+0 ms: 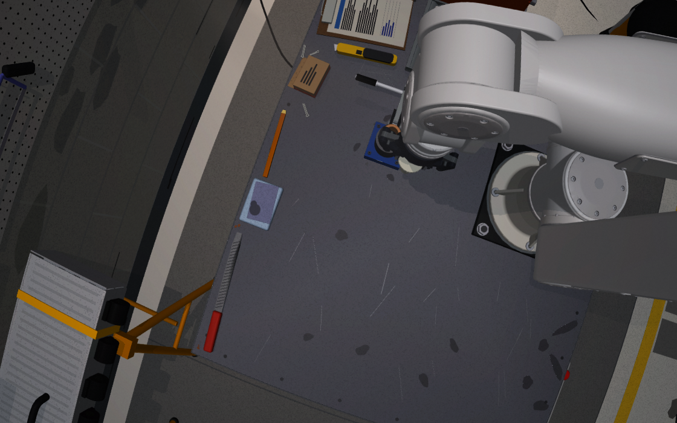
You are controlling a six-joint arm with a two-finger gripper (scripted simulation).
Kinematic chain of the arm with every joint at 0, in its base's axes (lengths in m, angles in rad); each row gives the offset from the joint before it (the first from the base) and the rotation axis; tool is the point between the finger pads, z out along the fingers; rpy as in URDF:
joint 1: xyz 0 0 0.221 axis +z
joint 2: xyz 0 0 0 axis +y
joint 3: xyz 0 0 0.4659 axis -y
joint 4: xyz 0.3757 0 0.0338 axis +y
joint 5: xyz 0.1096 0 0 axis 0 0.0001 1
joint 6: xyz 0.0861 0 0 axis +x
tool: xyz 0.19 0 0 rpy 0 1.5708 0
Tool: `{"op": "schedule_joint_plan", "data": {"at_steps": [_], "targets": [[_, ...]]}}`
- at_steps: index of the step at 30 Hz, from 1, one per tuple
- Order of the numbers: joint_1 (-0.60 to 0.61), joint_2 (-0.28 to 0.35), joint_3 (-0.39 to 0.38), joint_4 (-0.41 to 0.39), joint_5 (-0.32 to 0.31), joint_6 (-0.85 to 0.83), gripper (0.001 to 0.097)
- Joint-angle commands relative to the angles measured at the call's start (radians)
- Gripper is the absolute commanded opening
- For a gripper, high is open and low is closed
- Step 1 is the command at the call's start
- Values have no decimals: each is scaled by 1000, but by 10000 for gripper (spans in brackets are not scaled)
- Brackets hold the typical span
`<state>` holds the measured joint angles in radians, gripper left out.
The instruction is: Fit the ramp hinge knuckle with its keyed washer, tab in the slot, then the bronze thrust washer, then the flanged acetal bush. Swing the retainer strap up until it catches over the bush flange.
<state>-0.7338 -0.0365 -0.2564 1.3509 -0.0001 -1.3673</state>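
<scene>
The hinge knuckle (385,140) stands on its blue base plate (378,152) at the far middle of the grey bench, a bronze ring showing at its top. My gripper (424,162) hangs just right of the knuckle, mostly hidden under the wrist, closed on the pale flanged acetal bush (410,165), whose cream edge shows below the wrist. The retainer strap behind the knuckle is hidden by the arm.
The robot arm (524,100) covers the bench's far right, over its black base mount (504,199). Along the left edge lie a pencil (274,143), a pale blue card (260,203) and a red-handled file (223,294). A marker (377,84), a yellow knife (366,53) and a clipboard (369,17) lie at the far end.
</scene>
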Motion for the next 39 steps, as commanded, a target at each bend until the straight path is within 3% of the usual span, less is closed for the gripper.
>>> {"op": "schedule_joint_plan", "data": {"at_steps": [1,11,22,29,39], "targets": [[-15,5,6,0,0,-16,80],[-151,63,64,0,0,-151,80],[-200,90,93,1,0,-201,80],[-202,91,91,-2,0,-203,80],[-203,101,34,-68,0,-203,80]]}}
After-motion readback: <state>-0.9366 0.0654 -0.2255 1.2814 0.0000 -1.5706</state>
